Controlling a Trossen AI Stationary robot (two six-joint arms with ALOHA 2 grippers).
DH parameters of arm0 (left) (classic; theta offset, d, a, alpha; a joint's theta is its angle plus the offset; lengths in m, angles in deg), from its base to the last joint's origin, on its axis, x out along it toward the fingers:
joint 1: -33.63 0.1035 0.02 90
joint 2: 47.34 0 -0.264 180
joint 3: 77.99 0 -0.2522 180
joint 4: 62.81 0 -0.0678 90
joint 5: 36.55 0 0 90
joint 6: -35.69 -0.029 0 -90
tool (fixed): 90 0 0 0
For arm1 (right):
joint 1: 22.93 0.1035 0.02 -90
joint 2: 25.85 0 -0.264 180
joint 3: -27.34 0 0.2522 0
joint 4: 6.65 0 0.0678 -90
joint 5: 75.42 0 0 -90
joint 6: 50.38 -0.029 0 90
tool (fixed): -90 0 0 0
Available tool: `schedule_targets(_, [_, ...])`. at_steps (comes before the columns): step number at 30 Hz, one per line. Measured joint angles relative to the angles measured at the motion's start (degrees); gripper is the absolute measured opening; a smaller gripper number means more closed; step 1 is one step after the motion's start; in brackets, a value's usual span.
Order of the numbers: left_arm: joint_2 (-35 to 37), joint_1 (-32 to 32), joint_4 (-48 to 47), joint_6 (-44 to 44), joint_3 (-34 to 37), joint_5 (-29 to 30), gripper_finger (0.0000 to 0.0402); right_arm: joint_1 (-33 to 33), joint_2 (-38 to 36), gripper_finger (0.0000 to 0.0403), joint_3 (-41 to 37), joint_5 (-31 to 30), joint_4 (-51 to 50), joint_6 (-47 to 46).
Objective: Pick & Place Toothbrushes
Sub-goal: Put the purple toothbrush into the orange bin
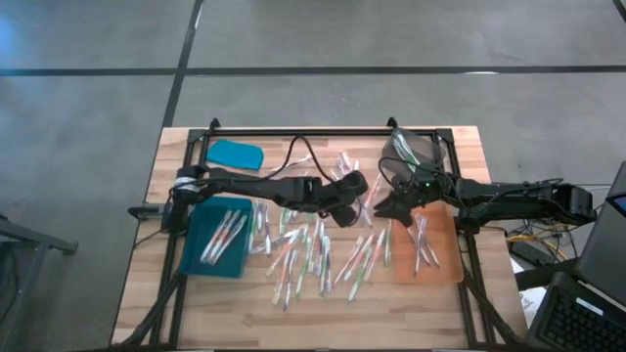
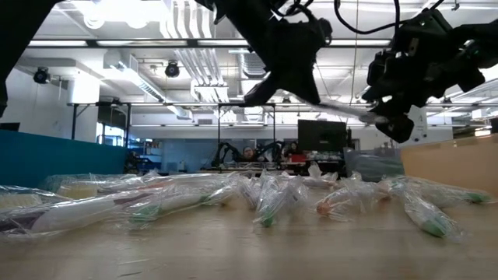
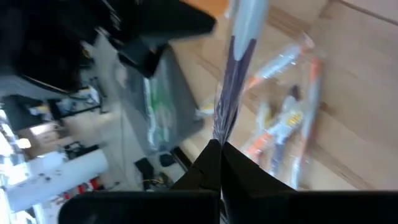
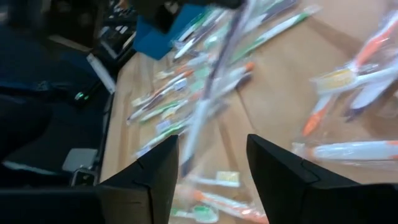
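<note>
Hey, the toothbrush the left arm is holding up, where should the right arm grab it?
Probably the free length of the toothbrush beyond the shut left end effector. It is thin and hangs roughly level in the air, so the open right end effector should come from its own side, fingers straddling it crosswise.

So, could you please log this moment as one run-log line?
left gripper: shut on wrapped toothbrush, raised mid-table | right gripper: open, facing it | teal tray: few toothbrushes | orange tray: few toothbrushes
</note>
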Motion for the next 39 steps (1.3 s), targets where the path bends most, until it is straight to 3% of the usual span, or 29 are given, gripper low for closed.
schedule_targets(9, [0.0,-0.2,6.2,-1.5,0.0,0.0,0.0,0.0,0.0,0.0188,0.0,-2.1,2.6,1.1])
schedule_targets(24, [0.0,-0.2,14.3,-3.6,0.0,0.0,0.0,0.0,0.0,0.0146,0.0,-3.7,11.1,0.3])
schedule_targets(39, [0.0,-0.2,14.9,-3.8,0.0,0.0,0.0001,0.0,0.0,0.0053,0.0,-5.3,11.3,0.4])
